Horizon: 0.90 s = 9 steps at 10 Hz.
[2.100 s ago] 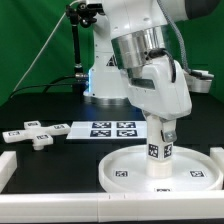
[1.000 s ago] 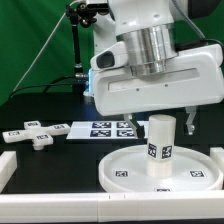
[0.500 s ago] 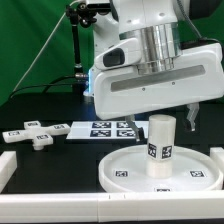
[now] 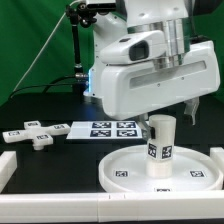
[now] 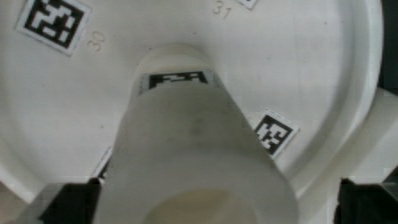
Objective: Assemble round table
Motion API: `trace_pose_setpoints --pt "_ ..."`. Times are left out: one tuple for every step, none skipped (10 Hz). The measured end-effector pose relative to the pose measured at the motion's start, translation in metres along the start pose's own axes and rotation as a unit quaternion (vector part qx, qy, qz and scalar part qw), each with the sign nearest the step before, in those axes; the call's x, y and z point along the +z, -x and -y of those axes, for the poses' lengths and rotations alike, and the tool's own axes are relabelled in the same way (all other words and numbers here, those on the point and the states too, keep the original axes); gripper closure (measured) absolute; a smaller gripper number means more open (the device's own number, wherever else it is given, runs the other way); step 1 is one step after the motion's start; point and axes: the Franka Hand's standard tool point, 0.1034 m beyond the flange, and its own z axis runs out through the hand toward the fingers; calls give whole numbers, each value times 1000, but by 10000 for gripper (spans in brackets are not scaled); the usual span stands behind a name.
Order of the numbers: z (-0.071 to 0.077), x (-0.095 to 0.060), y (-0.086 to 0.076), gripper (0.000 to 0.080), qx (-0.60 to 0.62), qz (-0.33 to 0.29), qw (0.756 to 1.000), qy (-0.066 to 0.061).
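Note:
The short thick cylinder leg stands upright at the middle of the large rimmed round disc. My gripper hangs around the leg's top, open and holding nothing. In the wrist view the leg rises from the disc toward the camera. The gripper straddles the leg's top end, with a dark fingertip to either side and a gap between the right one and the leg. The cross-shaped foot piece lies on the table at the exterior view's left.
The marker board lies behind the disc. White border rails run along the front, the exterior view's left and its right. The arm's base stands behind, before a green backdrop.
The gripper, which was down around the leg, has let go of it, stayed around its top and turned its wide side to the camera. The leg stays upright on the disc.

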Motion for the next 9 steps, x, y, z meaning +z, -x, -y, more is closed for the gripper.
trace_pose_setpoints --pt "-1 1 2 151 -18 1 1000 0" --pt "-2 1 2 151 -50 1 999 0" --pt "-2 1 3 151 -69 1 998 0" --pt "-3 1 3 151 -123 5 992 3" --pt "-4 1 4 151 -188 11 982 9" --pt "-4 1 3 151 -242 14 970 14" --pt "-5 1 2 151 -289 18 957 19" --pt "-5 1 2 151 -339 25 940 23" --pt "-5 2 1 151 -379 31 925 25"
